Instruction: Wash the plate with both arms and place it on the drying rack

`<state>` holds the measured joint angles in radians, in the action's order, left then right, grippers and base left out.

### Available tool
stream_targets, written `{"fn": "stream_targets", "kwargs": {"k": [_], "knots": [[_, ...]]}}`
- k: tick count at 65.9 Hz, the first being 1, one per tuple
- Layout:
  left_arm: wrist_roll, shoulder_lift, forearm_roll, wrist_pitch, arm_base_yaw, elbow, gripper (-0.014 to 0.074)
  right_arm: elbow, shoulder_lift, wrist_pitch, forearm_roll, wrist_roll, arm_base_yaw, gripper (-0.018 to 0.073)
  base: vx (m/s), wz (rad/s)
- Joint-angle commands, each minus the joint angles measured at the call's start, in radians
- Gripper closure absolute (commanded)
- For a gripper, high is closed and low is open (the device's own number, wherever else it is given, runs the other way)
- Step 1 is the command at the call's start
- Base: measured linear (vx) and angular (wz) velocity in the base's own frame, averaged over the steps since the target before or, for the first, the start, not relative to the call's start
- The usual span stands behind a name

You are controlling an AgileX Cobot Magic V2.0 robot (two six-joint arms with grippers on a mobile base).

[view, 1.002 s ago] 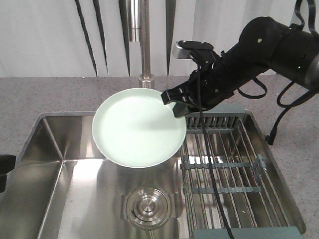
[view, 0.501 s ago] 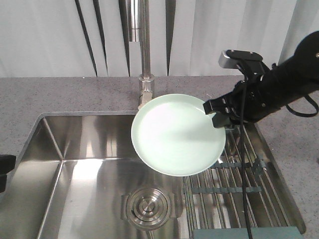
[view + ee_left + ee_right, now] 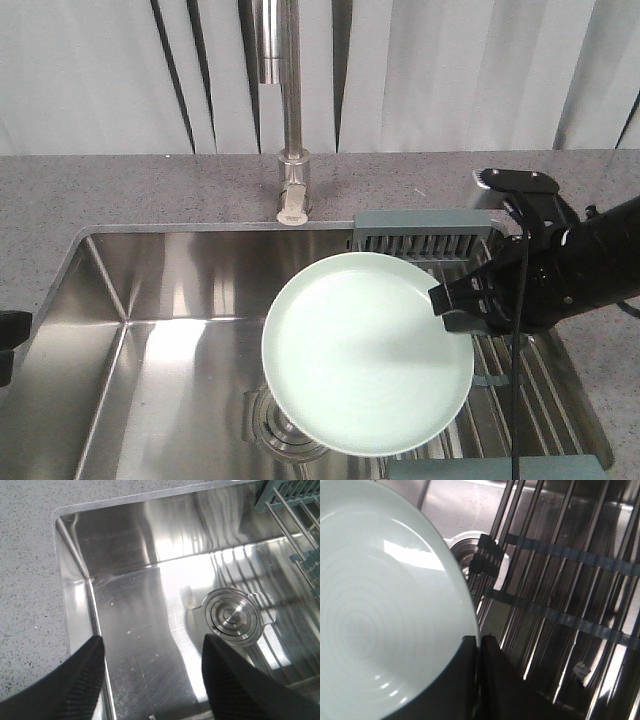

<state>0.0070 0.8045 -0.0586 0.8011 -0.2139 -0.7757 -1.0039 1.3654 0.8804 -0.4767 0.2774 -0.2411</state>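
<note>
Grey speckled desk [image 3: 150,190] surrounds a steel sink [image 3: 180,300], with a tap [image 3: 290,100] standing behind the basin and pale curtains at the back. The rack [image 3: 420,235] lies along the right side of the sink, its slotted end against the back wall and its wire bars running toward the front.

The plate [image 3: 365,365] hangs above the basin, not touching the sink or the rack. In the front view it covers most of the drain [image 3: 232,617] and overlaps the rack's left edge. Its face is turned up and toward the camera.

The right hand [image 3: 455,300] is clenched on the plate's right rim. The right wrist view shows the two fingers [image 3: 492,680] pinched close together with the rim between them, and the rack bars just beyond.

The left hand [image 3: 152,650] is released, its fingers spread wide apart. It holds nothing and hangs over the front left part of the basin, well apart from the plate.
</note>
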Motion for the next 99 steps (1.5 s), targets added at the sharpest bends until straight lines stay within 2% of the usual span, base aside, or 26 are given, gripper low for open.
{"fn": "stream_targets", "kwargs": {"k": [1,28,48,70,87,99], "knots": [[-0.007,-0.006,-0.007,-0.063,-0.002,-0.023,0.0188,-0.006,-0.057,-0.032,-0.036,-0.003,-0.036,0.0564,0.0,0.0],[-0.007,-0.006,-0.007,-0.063,-0.002,-0.023,0.0188,-0.016,-0.042,-0.056,-0.032,-0.076,-0.244,0.0564,0.0,0.0],[-0.007,-0.006,-0.007,-0.063,-0.002,-0.023,0.0188,-0.194,0.111,-0.048,-0.014,-0.087,-0.337,0.0564,0.0,0.0],[-0.007,-0.006,-0.007,-0.063,-0.002,-0.023,0.0188,-0.451,0.283,-0.018,0.052,-0.087,-0.309,0.0564,0.0,0.0],[-0.007,-0.006,-0.007,-0.063,-0.002,-0.023,0.0188,-0.593,0.36,0.006,0.056,-0.078,-0.203,0.0564,0.0,0.0],[-0.007,-0.006,-0.007,-0.063,-0.002,-0.023,0.0188,-0.606,0.362,0.024,0.048,-0.078,-0.12,0.0564,0.0,0.0]]}}
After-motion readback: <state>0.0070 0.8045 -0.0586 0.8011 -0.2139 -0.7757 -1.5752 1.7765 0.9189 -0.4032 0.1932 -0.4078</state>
